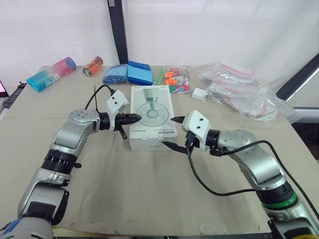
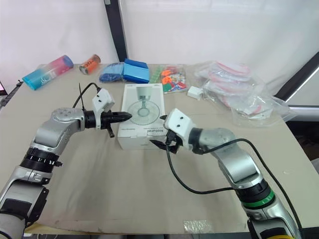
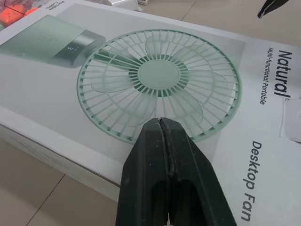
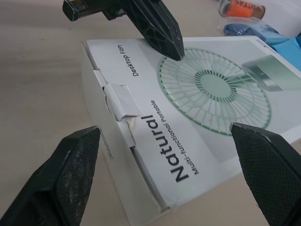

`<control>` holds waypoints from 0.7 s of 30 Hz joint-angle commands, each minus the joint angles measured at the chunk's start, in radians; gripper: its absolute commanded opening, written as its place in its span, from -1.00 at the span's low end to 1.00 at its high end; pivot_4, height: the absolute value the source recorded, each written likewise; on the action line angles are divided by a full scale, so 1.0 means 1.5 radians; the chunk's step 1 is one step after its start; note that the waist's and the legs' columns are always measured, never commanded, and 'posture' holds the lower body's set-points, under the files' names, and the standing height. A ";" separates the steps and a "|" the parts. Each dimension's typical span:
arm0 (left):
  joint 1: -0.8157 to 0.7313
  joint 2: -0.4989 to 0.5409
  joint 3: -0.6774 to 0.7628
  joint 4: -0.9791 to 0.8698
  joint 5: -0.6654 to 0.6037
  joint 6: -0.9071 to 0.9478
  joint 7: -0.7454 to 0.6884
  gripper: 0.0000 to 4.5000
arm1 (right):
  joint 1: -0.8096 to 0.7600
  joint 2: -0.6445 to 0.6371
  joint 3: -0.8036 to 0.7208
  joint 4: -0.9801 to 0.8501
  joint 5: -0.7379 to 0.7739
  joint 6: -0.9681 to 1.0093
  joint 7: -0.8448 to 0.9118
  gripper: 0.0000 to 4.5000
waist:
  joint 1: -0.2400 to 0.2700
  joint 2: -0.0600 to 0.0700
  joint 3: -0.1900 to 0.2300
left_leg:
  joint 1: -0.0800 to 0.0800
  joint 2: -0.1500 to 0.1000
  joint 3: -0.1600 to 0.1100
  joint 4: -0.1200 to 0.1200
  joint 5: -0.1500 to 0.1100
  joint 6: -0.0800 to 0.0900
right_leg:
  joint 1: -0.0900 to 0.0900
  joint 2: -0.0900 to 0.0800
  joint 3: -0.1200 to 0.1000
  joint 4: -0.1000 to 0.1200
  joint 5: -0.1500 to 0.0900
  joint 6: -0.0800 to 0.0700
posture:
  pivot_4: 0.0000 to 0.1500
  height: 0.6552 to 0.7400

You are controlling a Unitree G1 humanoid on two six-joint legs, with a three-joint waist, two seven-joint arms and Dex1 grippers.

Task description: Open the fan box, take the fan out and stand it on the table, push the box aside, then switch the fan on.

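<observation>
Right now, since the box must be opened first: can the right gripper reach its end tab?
Probably yes. The right gripper is open, facing the near end of the fan box; the tab sits just ahead, nothing in between.

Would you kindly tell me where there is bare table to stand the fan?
Free: the table nearer than the fan box, and left of the left gripper. Crowded: the far edge, from the tumbler to the plastic bags.

L arm (image 1: 75, 135) bent inward, L tool (image 1: 138, 118) pinched closed, R arm (image 1: 246, 145) bent inward, R tool (image 1: 169, 132) fingers wide apart
</observation>
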 commanded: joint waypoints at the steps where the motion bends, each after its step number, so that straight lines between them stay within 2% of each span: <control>1: 0.014 0.000 0.001 -0.014 0.010 0.013 -0.001 -0.97 | -0.029 0.017 0.007 0.010 -0.026 -0.021 0.000 1.00 | 0.000 0.000 0.000 | 0.000 0.000 0.000 0.000 0.000 0.000 | 0.000 0.000 0.000 0.000 0.000 0.000 | 1.00 1.00; 12: 0.035 -0.006 0.008 -0.037 0.015 0.012 0.012 -0.97 | -0.055 0.046 0.015 0.053 -0.060 -0.025 0.007 1.00 | 0.000 0.000 0.000 | 0.000 0.000 0.000 0.000 0.000 0.000 | 0.000 0.000 0.000 0.000 0.000 0.000 | 1.00 1.00; 21: 0.049 -0.011 0.006 -0.046 0.021 0.001 0.012 -0.97 | -0.078 0.079 -0.050 0.053 -0.001 0.039 0.006 1.00 | 0.000 0.000 0.000 | 0.000 0.000 0.000 0.000 0.000 0.000 | 0.000 0.000 0.000 0.000 0.000 0.000 | 1.00 1.00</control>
